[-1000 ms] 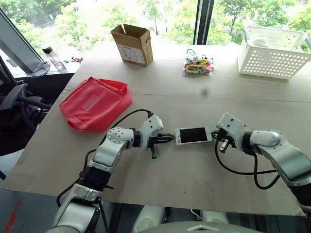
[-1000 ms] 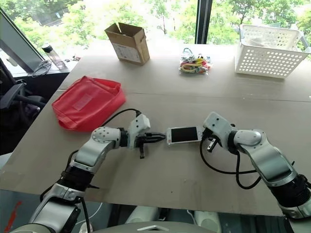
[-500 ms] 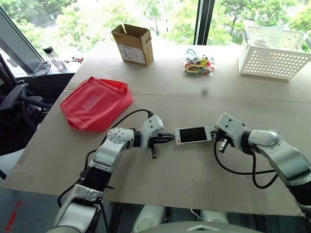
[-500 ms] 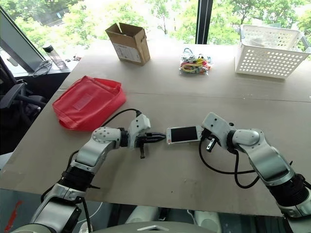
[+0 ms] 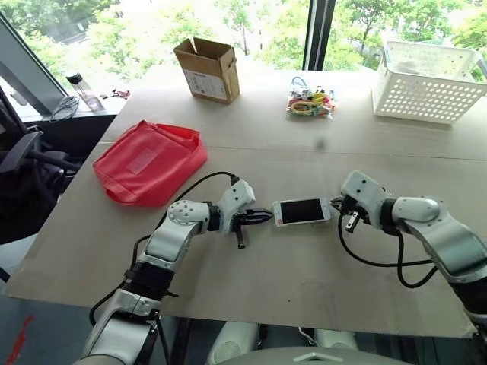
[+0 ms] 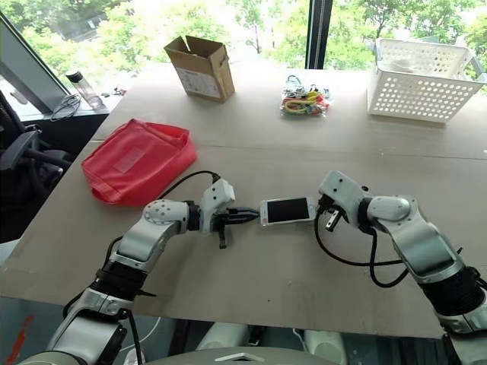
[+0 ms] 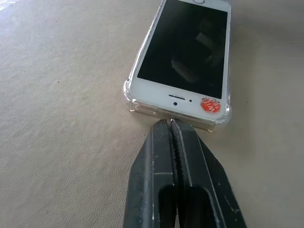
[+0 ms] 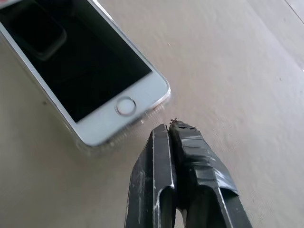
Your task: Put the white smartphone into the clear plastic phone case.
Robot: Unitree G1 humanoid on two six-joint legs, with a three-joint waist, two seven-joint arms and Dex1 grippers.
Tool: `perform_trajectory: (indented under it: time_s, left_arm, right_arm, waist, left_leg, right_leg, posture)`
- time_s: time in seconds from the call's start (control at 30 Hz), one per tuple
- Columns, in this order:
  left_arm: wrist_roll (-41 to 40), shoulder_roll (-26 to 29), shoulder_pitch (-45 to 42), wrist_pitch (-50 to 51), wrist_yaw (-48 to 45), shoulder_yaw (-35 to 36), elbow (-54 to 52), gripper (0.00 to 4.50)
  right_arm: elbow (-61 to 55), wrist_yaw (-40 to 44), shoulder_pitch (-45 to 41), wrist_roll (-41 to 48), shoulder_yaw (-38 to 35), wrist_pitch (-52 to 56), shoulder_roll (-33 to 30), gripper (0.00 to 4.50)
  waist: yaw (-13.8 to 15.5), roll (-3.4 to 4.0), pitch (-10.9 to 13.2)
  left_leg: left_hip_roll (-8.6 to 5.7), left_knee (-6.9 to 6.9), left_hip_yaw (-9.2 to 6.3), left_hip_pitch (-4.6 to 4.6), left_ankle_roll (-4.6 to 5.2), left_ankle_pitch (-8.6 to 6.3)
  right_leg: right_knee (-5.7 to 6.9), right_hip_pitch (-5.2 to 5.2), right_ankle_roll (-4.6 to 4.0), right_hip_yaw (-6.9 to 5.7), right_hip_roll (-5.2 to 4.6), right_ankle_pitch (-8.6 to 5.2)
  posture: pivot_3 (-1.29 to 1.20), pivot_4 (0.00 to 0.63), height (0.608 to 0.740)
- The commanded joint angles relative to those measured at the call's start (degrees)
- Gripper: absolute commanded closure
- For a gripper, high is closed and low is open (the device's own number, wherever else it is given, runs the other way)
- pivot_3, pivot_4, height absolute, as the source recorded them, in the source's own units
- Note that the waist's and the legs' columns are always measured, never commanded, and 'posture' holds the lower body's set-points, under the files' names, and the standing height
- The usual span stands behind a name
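The white smartphone (image 5: pixel 302 211) lies screen up in the middle of the table, seated inside the clear plastic phone case (image 7: pixel 128 91), whose rim and bumped corners show around it. My left gripper (image 5: pixel 266 216) is shut, its tips (image 7: pixel 170 122) right at the case's earpiece end; whether they touch it I cannot tell. My right gripper (image 5: pixel 337 207) is shut too, with its taped tips (image 8: pixel 170 124) just off the home-button (image 8: pixel 126 105) end, a small gap of table between. Neither gripper holds anything.
A red pouch (image 5: pixel 150 162) lies at the left of the table. At the back stand a cardboard box (image 5: pixel 207 68), a bag of colourful bits (image 5: pixel 310 102) and a white perforated basket (image 5: pixel 428 81). A bottle (image 5: pixel 80 89) stands on the far left ledge.
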Motion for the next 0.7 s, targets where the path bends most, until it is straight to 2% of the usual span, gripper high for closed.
perform_trajectory:
  time_s: [0.03, 0.2, 0.53, 0.7]
  left_arm:
    - [0.07, 0.18, 0.68, 0.22, -0.33, -0.87, -1.31, 4.45]
    - [-0.58, 0.58, 1.27, -0.14, -0.55, 0.15, -1.52, 4.45]
    - [-9.04, 1.23, 2.57, 3.6, 0.39, 9.43, -4.05, 4.45]
    - [-9.42, -0.91, 0.64, 4.07, -0.38, 6.62, -5.08, 4.45]
  right_arm:
    - [-1.87, 0.92, -0.47, 0.36, 1.72, -1.3, 1.48, 4.5]
    - [-1.77, 1.09, 0.39, 0.3, 0.73, -1.63, 2.09, 4.5]
    - [0.2, -0.44, 4.31, 1.96, -10.83, -1.97, -1.2, 4.5]
    - [0.65, 1.08, 3.12, 5.91, -12.68, -7.09, 2.93, 4.5]
  waist:
    - [-0.05, 0.0, 0.0]
    - [-0.19, 0.01, -0.01]
    - [-0.05, 0.01, 0.01]
    - [-0.08, 0.0, 0.0]
  left_leg:
    - [0.0, 0.0, 0.01, 0.0, 0.0, 0.0]
    - [0.0, 0.0, 0.0, 0.04, -0.01, 0.0]
    - [0.0, 0.0, 0.01, 0.01, 0.0, 0.0]
    - [0.0, 0.0, 0.01, 0.02, 0.0, 0.0]
  right_leg:
    - [-0.01, 0.0, 0.0, 0.01, 0.0, 0.0]
    - [0.04, 0.0, 0.0, 0.02, 0.02, 0.0]
    - [0.03, -0.01, 0.0, 0.02, 0.01, 0.0]
    - [0.03, 0.0, 0.0, 0.02, 0.02, 0.0]
  posture:
    - [0.0, 0.15, 0.74]
    - [0.0, 0.15, 0.74]
    - [0.0, 0.15, 0.74]
    - [0.0, 0.15, 0.74]
